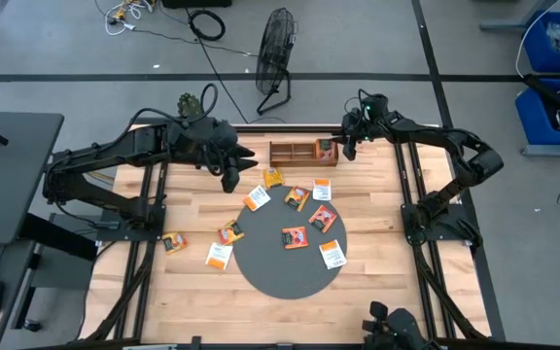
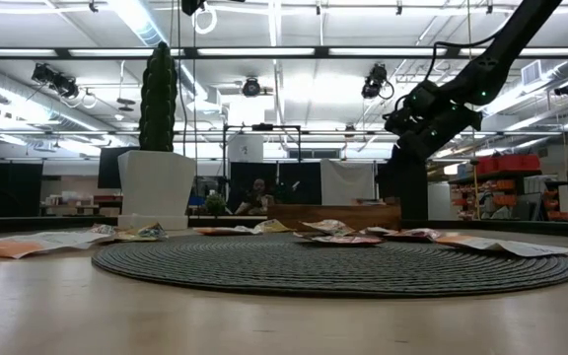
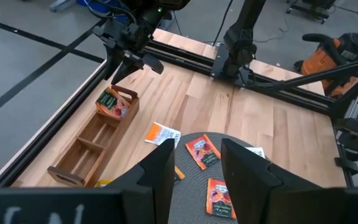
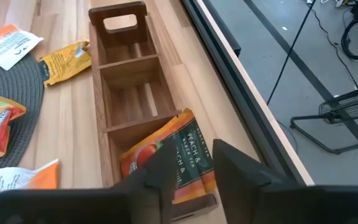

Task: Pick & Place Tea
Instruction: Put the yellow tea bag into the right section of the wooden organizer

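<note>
Several orange and white tea sachets lie flat on the round dark mat point(image 1: 261, 267) and on the wood around it, such as one point(image 1: 294, 237) mid-mat and one point(image 1: 173, 242) by the left edge. A peach-printed sachet point(image 4: 169, 158) leans inside the end compartment of the wooden tray point(image 1: 288, 153). My right gripper point(image 4: 207, 171) hovers open just above that compartment, clear of the sachet. My left gripper point(image 3: 197, 177) is open in the air beyond the mat's far edge, left of the tray point(image 3: 89, 146), holding nothing.
The tray point(image 4: 126, 68) sits at the table's far edge, and its other two compartments hold nothing. A yellow sachet point(image 1: 273, 178) lies just in front of it. Black frame rails point(image 1: 411, 185) run along both table sides. A fan point(image 1: 275, 58) stands on the floor beyond.
</note>
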